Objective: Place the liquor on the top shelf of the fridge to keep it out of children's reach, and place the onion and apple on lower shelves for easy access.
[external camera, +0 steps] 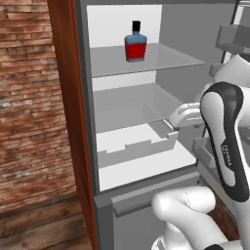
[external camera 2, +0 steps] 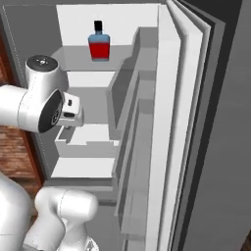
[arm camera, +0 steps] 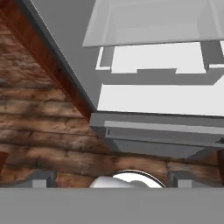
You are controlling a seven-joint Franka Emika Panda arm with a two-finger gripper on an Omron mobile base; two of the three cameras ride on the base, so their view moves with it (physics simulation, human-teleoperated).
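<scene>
Liquor (external camera: 135, 42) stands upright on the top shelf (external camera: 166, 61) of the fridge (external camera: 87, 102), near the middle of the board, so that part looks done. Onion and apple are left; I can't spot either from here, and the lower shelves (external camera: 132, 105) are bare. My gripper (arm camera: 107, 178) is wide open, holding nothing, pointed at the fridge's lower section above the wooden floor (arm camera: 39, 144). Fridge door racks (external camera 2: 135, 122) on the right and the drawer fronts (external camera: 139, 146) crowd my reach in.
</scene>
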